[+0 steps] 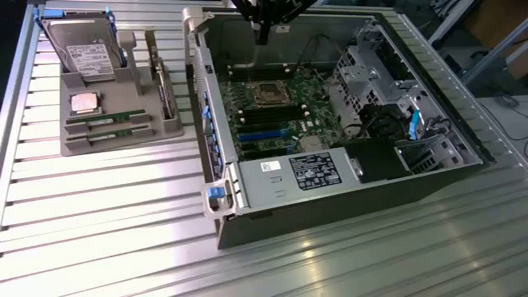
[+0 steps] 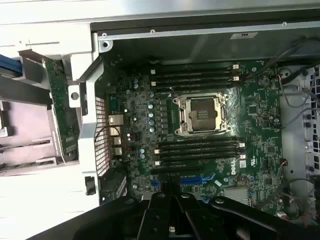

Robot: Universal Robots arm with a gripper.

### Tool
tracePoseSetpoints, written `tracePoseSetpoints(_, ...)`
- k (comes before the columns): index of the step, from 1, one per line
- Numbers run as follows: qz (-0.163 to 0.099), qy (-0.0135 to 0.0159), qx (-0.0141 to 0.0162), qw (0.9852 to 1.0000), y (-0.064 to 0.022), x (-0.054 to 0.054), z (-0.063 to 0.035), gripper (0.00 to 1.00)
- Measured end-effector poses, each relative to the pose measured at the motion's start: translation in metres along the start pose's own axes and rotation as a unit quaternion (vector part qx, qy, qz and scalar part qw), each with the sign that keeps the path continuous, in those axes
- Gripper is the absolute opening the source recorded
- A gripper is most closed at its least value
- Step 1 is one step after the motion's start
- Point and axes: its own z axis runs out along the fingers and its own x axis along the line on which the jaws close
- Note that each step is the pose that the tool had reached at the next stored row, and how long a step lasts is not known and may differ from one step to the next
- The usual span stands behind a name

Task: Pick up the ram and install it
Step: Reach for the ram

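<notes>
Two ram sticks, thin green boards, lie side by side in slots at the front of a grey parts tray on the exterior view's left. My gripper hangs high over the back of the open computer case, far from the tray, shut with nothing in it. In the wrist view the gripper looks down on the motherboard. Its empty black memory slots run on both sides of the CPU socket.
The tray also carries a hard drive, a square silver processor chip and an upright expansion card. Inside the case are a power supply, a drive cage and cables. Everything rests on a ribbed metal table.
</notes>
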Motion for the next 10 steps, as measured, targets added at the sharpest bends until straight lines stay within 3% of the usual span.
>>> tracePoseSetpoints(2,0.000,0.0000,0.0000,1.0000,-0.0009,0.012,-0.0003,0.10)
tracePoseSetpoints(10,0.000,0.0000,0.0000,1.0000,-0.0023,0.031,-0.0009,0.10)
